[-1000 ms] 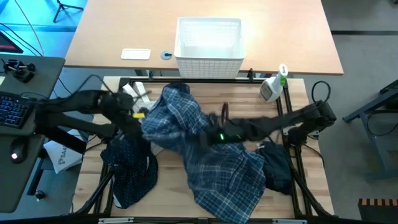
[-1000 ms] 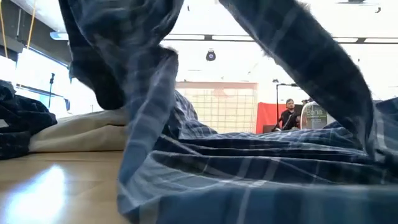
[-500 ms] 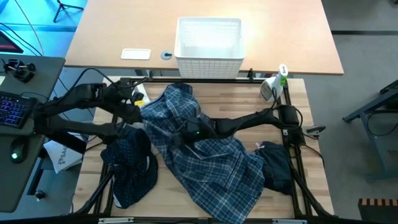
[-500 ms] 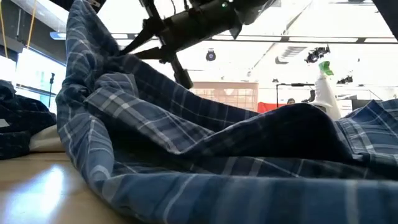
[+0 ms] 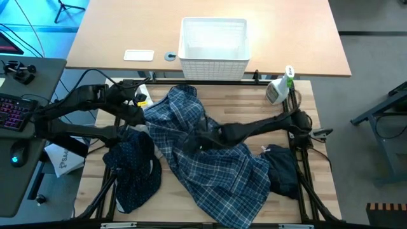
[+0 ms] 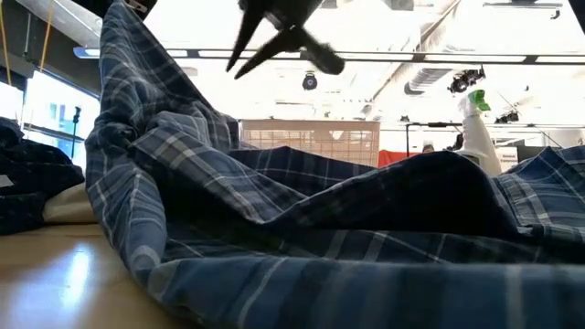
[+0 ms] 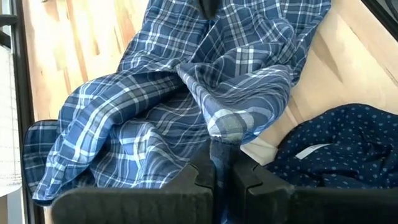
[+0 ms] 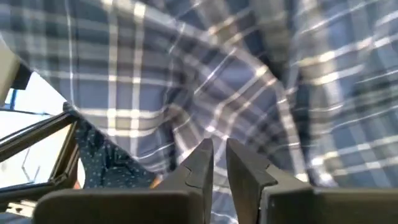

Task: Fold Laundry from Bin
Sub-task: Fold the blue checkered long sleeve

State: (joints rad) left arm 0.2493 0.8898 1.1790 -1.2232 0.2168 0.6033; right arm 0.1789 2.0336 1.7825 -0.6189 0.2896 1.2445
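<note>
Here the plaid shirt [image 5: 203, 152] is spread in a crumpled diagonal across the middle of the wooden table [image 5: 254, 105], one corner being held up near the left edge by the left gripper [image 7: 222, 171]. In the left wrist view its fingers are pressed together on a fold of the plaid cloth, presumably so that the garment can be pulled flat before folding. The right gripper [image 8: 214, 163] is reached over the shirt's middle; its fingers are seen nearly closed with only a narrow gap, nothing being pinched between them, as though a fresh hold were being sought.

The dotted navy shirt [image 5: 135, 168] is heaped at the front left corner, and the dark navy piece [image 5: 283, 168] lies by the right edge, both apparently set aside for later. The bin [image 5: 213, 39] stands on the farther table behind, and looks empty. A spray bottle [image 5: 278, 89] is placed at the far right corner. No label or writing can be read.
</note>
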